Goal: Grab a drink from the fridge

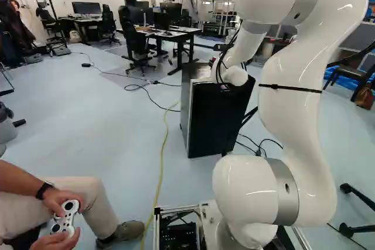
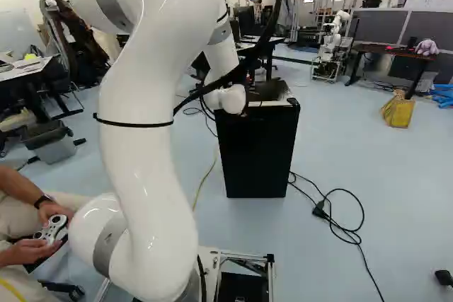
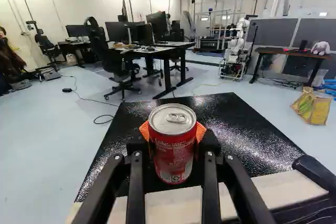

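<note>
Pale floor [image 1: 117,127] bears the fridge [image 2: 256,153] at twelve o'clock from the base [image 1: 179,235]; over the fridge's top, part-open jaws clamp the can [image 3: 173,148]. Grabbing looks done; next, a steady lift.

The red can [image 3: 173,153], silver-topped, tab flat, is upright over the fridge [image 2: 257,157], which stands black and upright, at twelve o'clock ahead.

A plush toy [image 3: 321,48] on a desk [image 3: 275,51] — yellow bag [image 3: 315,110] nearby.
</note>
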You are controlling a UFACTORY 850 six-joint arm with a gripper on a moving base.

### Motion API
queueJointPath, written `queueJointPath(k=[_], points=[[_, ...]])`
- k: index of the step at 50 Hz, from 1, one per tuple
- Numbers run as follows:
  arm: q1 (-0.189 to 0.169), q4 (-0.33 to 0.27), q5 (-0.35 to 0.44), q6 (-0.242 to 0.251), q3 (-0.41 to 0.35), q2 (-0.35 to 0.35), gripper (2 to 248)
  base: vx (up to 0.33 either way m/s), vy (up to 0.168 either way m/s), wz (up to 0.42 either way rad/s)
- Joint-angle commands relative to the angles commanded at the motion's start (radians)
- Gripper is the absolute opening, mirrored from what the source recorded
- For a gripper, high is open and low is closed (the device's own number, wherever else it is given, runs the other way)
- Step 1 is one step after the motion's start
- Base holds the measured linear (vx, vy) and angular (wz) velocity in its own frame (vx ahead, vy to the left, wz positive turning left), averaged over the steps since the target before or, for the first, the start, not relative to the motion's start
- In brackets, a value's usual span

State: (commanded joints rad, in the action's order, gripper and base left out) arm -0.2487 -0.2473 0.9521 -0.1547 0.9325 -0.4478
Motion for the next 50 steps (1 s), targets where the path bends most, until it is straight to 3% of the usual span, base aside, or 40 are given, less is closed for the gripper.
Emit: queueJointPath(k=[25,50], points=[[0.023,0.022,-0.007,0.014,-0.077,0.066,98,0.0,0.0,0.0],[0.066,0.065,-0.021,0.041,-0.223,0.191,98,0.0,0.0,0.0]])
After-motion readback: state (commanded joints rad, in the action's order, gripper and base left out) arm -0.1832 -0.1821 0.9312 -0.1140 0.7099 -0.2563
